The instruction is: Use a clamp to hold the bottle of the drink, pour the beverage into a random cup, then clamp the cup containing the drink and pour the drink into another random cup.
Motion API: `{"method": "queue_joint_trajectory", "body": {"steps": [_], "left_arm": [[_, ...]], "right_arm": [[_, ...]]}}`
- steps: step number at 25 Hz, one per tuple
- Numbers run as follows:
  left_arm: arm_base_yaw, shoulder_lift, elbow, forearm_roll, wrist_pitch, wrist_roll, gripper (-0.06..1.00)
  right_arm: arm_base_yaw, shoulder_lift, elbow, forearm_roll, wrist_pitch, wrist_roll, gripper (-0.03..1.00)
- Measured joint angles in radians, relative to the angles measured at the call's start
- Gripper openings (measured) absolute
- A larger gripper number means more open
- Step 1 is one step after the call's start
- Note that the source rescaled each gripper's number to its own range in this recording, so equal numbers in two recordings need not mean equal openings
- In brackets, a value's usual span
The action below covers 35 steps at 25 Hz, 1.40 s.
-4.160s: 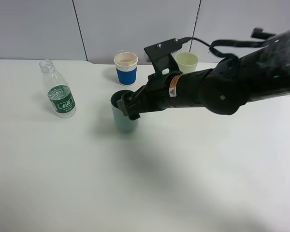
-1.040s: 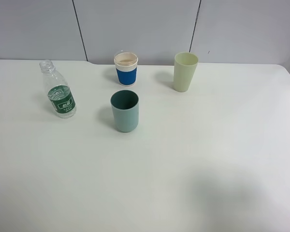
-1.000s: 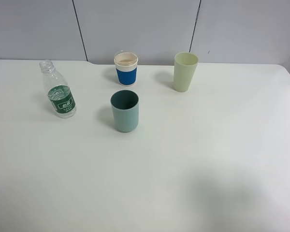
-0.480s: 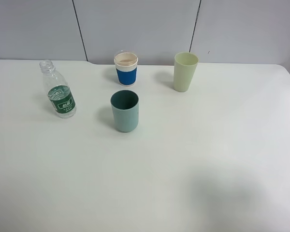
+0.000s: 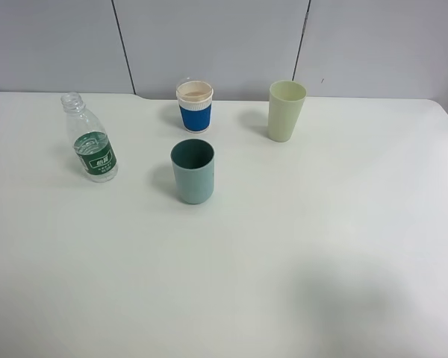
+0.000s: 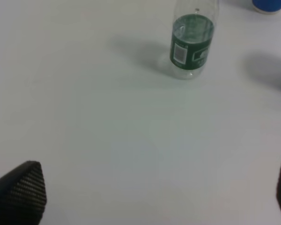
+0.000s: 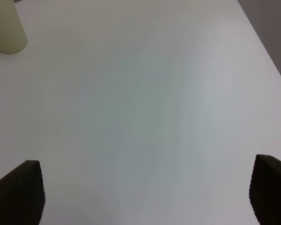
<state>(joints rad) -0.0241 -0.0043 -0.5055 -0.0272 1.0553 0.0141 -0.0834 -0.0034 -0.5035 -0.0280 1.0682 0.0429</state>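
The bottle (image 5: 90, 139) stood upright and uncapped on the left part of the white table (image 5: 284, 246), its green label facing the high camera. In the left wrist view the same bottle (image 6: 193, 41) stood ahead of the left gripper (image 6: 154, 192), well apart from it; whether any beverage remained in it could not be determined.

The teal tumbler (image 5: 193, 171) stood upright near the table's middle, to the right of the bottle and apart from it. Its dark interior was visible, but no liquid level could be made out. Behind it, towards the wall, stood the white paper cup with the blue sleeve (image 5: 195, 106), upright and clear of the tumbler. A sliver of that blue sleeve (image 6: 269, 5) showed at the edge of the left wrist view. To the right of the paper cup, the taller pale green tapered cup (image 5: 286, 110) stood upright, separate from both.

Neither arm appeared in the high view. The left gripper's jaws stood spread wide with only bare table between them, holding nothing. The right gripper (image 7: 145, 192) likewise had its fingertips (image 7: 23, 190) far apart over bare table, nothing between them, with the base of the pale green cup (image 7: 7, 28) at a distance ahead.
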Motion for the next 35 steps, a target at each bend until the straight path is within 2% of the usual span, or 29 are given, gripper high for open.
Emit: {"method": "queue_joint_trajectory", "body": {"steps": [35], "left_arm": [[0.0, 0.0, 0.0, 0.0, 0.0, 0.0, 1.0]], "right_arm": [[0.0, 0.0, 0.0, 0.0, 0.0, 0.0, 0.74]]}}
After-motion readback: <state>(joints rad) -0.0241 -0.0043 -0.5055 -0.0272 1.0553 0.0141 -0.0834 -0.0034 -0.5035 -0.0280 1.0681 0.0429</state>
